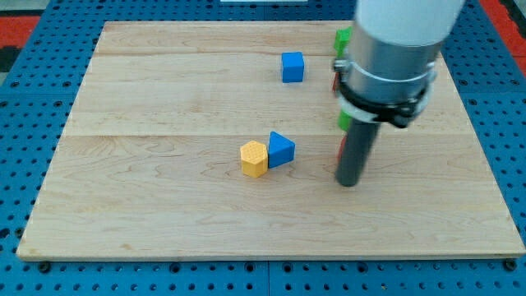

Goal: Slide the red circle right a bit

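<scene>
Your tip sits on the table, a red block mostly hidden at its 11 o'clock. Yellow hexagon touches the blue triangle at 9 o'clock. Tool: bare rod, grasping nothing.

A pale wooden board with a light grain is seen across most of the frame, laid on a blue perforated surface; a red perforated area is seen at the upper left corner and another at the upper right. A blue cube is shown in the upper middle. Near the centre, a yellow-orange hexagonal block and a blue triangular block are shown. Slivers of green and red, shapes not discernible, are seen beside the arm. The rod is dark grey down to my tip, under a silver-grey and white housing with a black band.
</scene>
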Available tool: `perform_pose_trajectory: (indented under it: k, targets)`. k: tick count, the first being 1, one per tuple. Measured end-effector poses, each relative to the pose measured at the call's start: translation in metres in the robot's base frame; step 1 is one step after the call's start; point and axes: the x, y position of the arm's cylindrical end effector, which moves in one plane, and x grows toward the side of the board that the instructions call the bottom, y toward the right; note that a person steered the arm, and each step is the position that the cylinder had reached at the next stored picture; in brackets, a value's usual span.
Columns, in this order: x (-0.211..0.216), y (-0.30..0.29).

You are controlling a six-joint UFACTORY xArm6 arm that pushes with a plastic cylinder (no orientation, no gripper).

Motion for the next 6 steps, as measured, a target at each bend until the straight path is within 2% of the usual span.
perform_pose_trajectory:
  k: [1, 4, 6]
  targets:
    - [-0.015, -0.031]
    - [-0.001, 0.058]
    - [-0.010, -0.040]
